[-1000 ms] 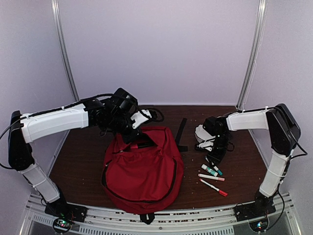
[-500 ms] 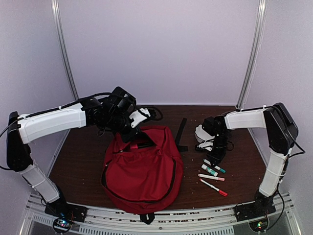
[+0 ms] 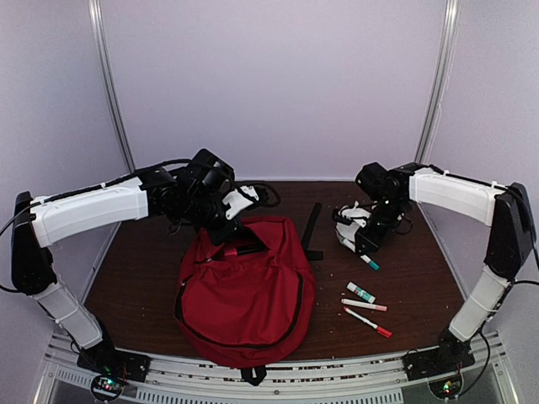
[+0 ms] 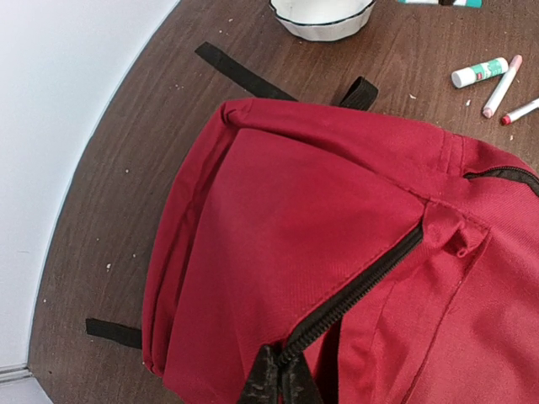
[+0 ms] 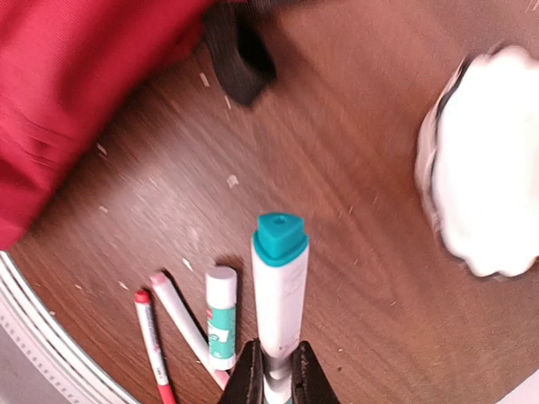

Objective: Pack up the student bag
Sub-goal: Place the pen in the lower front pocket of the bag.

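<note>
Two right fingers (image 5: 247,374) clamp narrow on a teal-capped marker (image 5: 280,286) above the desk (image 3: 421,269), while left fingers (image 4: 263,383) pinch shut on the zipper (image 4: 362,282) of the red backpack (image 3: 244,295) lying mid-desk, loose pens (image 3: 364,305) to its right.

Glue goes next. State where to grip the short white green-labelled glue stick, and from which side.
Mid-body, from straight above, jaws across its width: the glue stick lies flat, a pink-tipped white pen close alongside, crowding any side approach.
</note>
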